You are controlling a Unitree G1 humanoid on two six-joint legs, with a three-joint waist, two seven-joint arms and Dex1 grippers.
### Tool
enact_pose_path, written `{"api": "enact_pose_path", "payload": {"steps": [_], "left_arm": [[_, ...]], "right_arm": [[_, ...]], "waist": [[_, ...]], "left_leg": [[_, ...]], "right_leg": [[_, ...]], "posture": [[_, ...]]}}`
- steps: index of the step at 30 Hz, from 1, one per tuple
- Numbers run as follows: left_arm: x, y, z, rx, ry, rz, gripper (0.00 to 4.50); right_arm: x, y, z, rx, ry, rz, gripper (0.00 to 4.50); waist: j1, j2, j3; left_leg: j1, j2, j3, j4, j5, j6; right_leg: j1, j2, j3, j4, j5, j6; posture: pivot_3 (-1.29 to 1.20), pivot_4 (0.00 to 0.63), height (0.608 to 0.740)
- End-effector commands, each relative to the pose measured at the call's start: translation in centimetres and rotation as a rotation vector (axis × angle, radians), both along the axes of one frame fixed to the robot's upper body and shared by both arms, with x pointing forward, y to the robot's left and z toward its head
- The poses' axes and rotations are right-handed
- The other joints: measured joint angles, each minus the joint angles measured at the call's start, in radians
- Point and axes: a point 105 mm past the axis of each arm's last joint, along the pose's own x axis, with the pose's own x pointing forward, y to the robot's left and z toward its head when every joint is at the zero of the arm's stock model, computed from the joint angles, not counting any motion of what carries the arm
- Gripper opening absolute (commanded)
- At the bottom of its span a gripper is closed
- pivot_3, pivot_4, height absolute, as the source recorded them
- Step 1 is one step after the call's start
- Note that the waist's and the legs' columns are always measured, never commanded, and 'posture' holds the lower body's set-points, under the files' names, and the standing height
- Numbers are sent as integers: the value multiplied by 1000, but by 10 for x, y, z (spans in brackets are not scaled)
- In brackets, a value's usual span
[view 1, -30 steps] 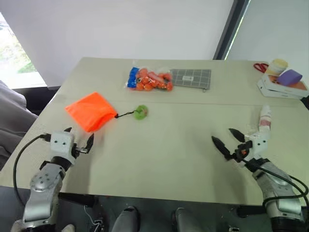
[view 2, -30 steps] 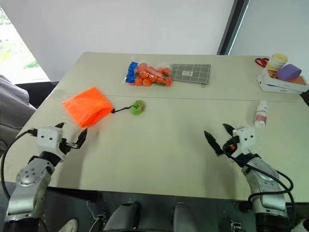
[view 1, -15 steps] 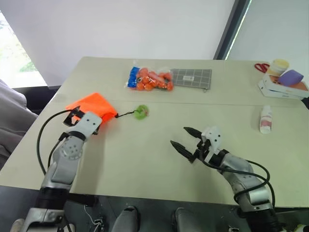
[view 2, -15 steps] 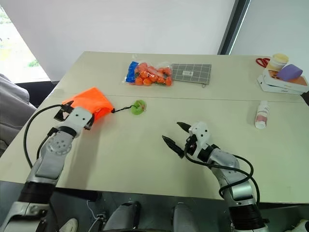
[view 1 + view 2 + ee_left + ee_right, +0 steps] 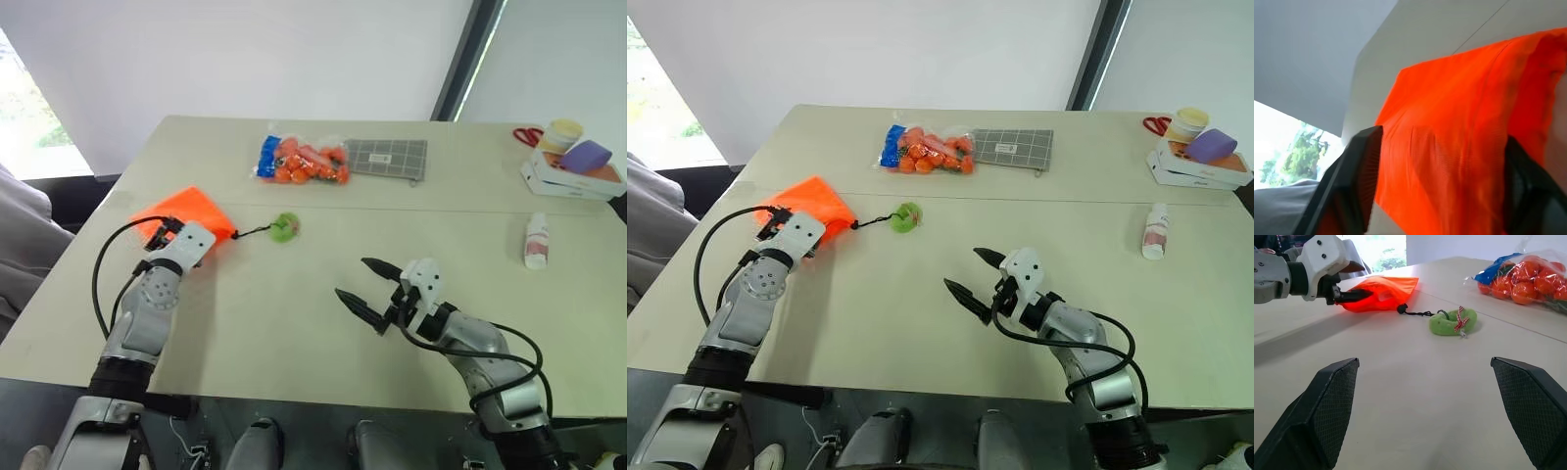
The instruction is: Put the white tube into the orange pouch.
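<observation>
The orange pouch (image 5: 191, 211) lies flat near the table's left edge. Its black cord runs to a green plush ring (image 5: 286, 227). My left gripper (image 5: 1442, 134) is at the pouch's near corner, open, with one finger on each side of the orange fabric. The white tube (image 5: 536, 242), with its pinkish band, lies alone on the right side of the table. My right gripper (image 5: 351, 277) hovers open and empty over the middle of the table. It points left toward the pouch and is well away from the tube.
A clear bag of orange items (image 5: 304, 162) and a grey checked mat (image 5: 387, 157) lie at the back centre. At the back right corner, a white box (image 5: 573, 178) carries a jar and a purple object, with red scissors (image 5: 529, 135) beside it.
My left gripper went forward from the table's near edge onto the pouch. My right gripper swung left from beside the tube to the table's middle and stayed open.
</observation>
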Motion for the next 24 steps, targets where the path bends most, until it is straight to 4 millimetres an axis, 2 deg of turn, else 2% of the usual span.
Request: {"api": "enact_pose_path", "payload": {"steps": [1,3,9,12,15,19,24], "left_arm": [[1,-3,17,2,-58,-8,1112],[1,-2,18,-1,-59,-5,63],[0,0,16,-15,-45,1,21],[-1,-11,17,-97,-36,-53,21],[-4,-29,23,-166,-47,-132,21],[-13,-64,24,-213,-27,-258,21],[-26,-108,25,-269,8,-388,21]], "right_arm": [[-4,5,10,1,-43,26,4500],[-4,5,10,0,-45,27,4500],[-1,6,11,1,-59,25,4500],[5,4,15,10,-75,0,4500],[7,3,17,14,-85,-15,4500],[9,1,19,12,-93,-26,4500],[17,-14,25,4,-108,-81,4500]], "waist": [[0,0,0],[-1,0,0],[-1,0,0],[-1,0,0],[1,0,0],[0,0,0],[1,-1,0]], "left_leg": [[0,0,0,0,0,0],[0,0,0,0,0,0],[0,0,0,0,0,0],[0,0,0,0,0,0],[0,0,0,1,0,0],[0,0,0,1,0,0],[0,0,0,1,0,0]], "right_leg": [[0,0,0,0,0,0],[0,0,0,0,0,0],[0,0,0,0,0,0],[0,0,0,1,0,0],[0,0,0,1,0,0],[1,0,0,1,0,0],[1,0,0,1,0,0]], "posture": [[0,150,724],[0,150,724],[0,150,724],[0,150,724],[0,150,724],[0,150,724],[0,150,724]]}}
